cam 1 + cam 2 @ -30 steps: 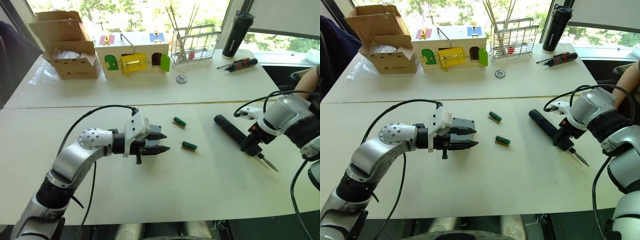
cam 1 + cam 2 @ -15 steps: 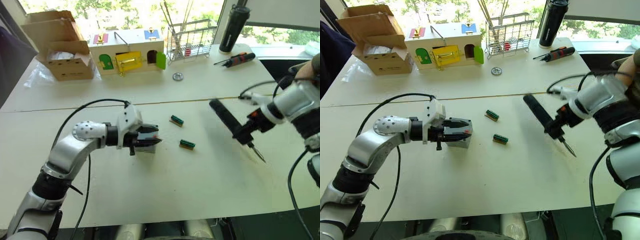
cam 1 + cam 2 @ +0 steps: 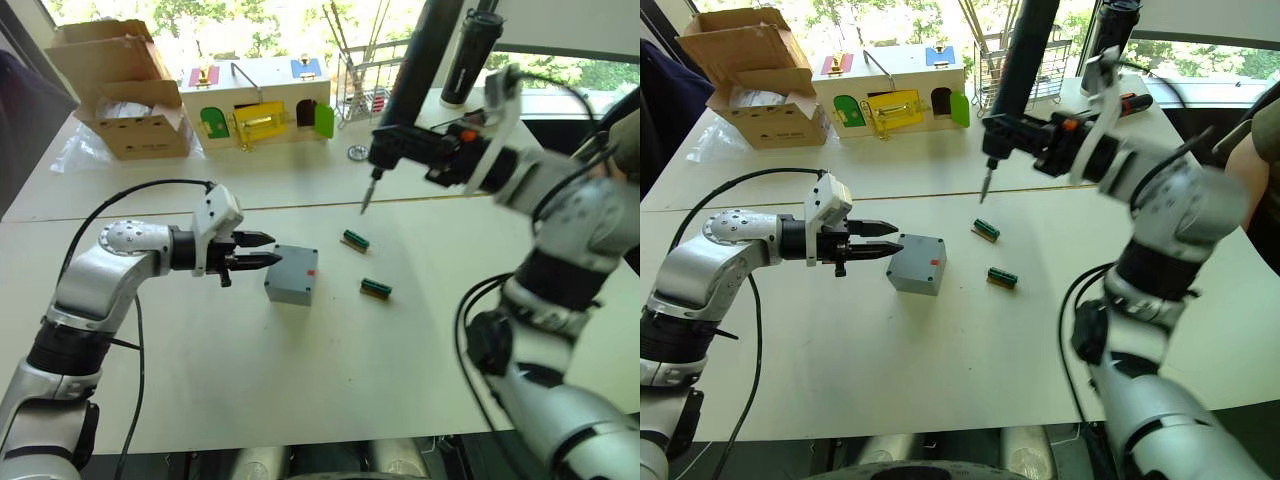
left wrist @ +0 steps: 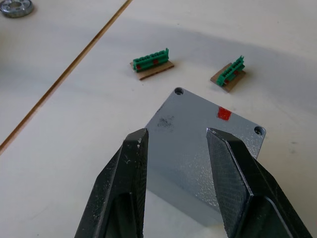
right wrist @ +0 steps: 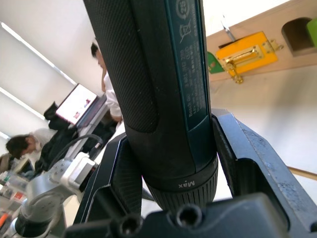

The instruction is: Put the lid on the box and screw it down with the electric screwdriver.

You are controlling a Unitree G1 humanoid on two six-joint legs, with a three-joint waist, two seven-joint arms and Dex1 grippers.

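Observation:
The grey box (image 3: 292,276) with a red mark stands on the white table, near the middle. Its top is a flat grey face (image 4: 208,134) with screw holes at the corners; I cannot tell the lid apart from the box. My left gripper (image 3: 264,251) is open just left of the box, fingers (image 4: 124,183) pointing at it, nothing between them. My right gripper (image 3: 397,147) is shut on the black electric screwdriver (image 3: 420,60). It holds the tool upright in the air behind the box, with the metal bit (image 3: 986,186) pointing down.
Two green terminal blocks (image 3: 357,240) (image 3: 376,289) lie right of the box. At the back stand a cardboard carton (image 3: 130,90), a wooden box with coloured doors (image 3: 260,100), a wire rack (image 3: 375,85), a black bottle (image 3: 470,60) and a hand screwdriver (image 3: 1120,105). A metal ring (image 3: 357,152) lies nearby.
My right arm has swung the screwdriver from low on the right up to upright over the table's middle. My left gripper has drawn back left.

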